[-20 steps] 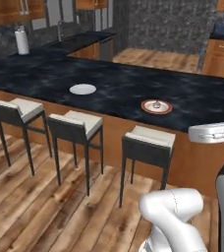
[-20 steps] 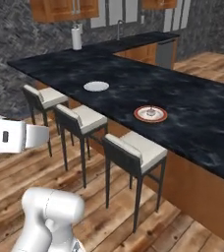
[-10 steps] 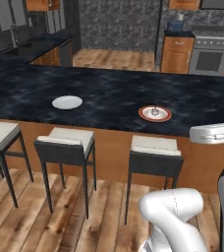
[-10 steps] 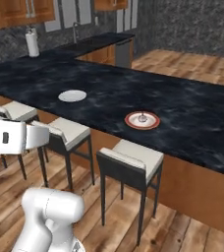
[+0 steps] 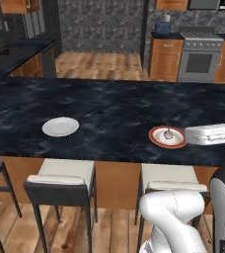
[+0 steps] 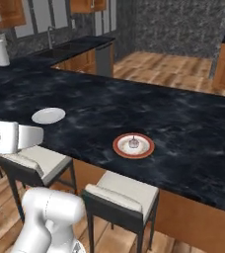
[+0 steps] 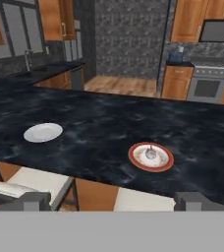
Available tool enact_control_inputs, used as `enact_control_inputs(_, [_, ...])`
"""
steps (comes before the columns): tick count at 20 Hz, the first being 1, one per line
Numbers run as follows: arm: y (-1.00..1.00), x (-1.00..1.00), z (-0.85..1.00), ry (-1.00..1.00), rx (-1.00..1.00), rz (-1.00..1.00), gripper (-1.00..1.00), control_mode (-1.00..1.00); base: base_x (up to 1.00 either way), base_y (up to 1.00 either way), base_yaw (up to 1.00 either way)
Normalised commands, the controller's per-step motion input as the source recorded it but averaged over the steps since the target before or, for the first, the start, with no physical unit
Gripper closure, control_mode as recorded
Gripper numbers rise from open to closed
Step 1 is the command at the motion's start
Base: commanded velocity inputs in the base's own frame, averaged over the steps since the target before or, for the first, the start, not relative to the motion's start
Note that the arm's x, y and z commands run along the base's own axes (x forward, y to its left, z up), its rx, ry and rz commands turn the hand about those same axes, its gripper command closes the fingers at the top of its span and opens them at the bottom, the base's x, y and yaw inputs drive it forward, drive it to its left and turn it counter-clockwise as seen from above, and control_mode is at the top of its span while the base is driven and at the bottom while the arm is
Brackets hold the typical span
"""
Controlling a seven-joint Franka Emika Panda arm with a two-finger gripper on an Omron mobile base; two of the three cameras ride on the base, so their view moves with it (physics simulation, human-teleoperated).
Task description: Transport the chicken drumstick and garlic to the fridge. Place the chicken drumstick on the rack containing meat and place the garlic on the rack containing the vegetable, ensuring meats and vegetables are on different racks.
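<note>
**Garlic ahead on the rimmed dish, hand wide open and empty**

Left base view: a dark marbled worktop [image 5: 109,118] runs across the frame with stools tucked under its near edge. On it sit a plain white plate [image 5: 60,126] to the left and a white dish with a red-orange rim [image 5: 156,140] to the right. A small pale rounded lump, which I take to be the garlic [image 5: 168,133], rests on that dish. The white forearm reaches in from the right edge, close beside the dish in the picture.

Right base view: the rimmed dish [image 6: 119,147] lies near the worktop's front edge, above a stool, with the garlic [image 6: 133,143] in its middle. The plain plate [image 6: 48,115] is well apart to the left.

Hand view: the hand [image 7: 113,201] shows two dark fingertips spread far apart with nothing between them, so it is open and empty. The garlic [image 7: 151,152] lies ahead and slightly right of the midline, beyond the worktop's near edge. Being roundish, it offers no clear long axis. I judge the reach must go forward and a little rightward. I cannot make out the drumstick or the fridge with any certainty.
</note>
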Motion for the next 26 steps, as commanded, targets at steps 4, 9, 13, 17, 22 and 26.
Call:
enact_control_inputs(4, [0.0, 0.0, 0.0, 0.0, 0.0, 0.0, -1.0, 1.0, 1.0, -0.55, -0.09])
enact_control_inputs(9, [0.0, 0.0, 0.0, 0.0, 0.0, 0.0, -1.0, 1.0, 1.0, -0.07, -0.32])
enact_control_inputs(13, [0.0, 0.0, 0.0, 0.0, 0.0, 0.0, -1.0, 1.0, 0.81, 0.0, -0.48])
enact_control_inputs(17, [0.0, 0.0, 0.0, 0.0, 0.0, 0.0, -1.0, 1.0, 0.57, -0.01, -0.37])
enact_control_inputs(22, [-0.08, 0.4, 0.0, 0.1, 0.02, 0.0, -1.0, -1.0, 0.37, -0.02, -0.11])
enact_control_inputs(26, [-0.1, 1.0, -0.21, 0.35, 0.0, 0.0, -1.0, -1.0, 0.0, 0.0, 0.0])
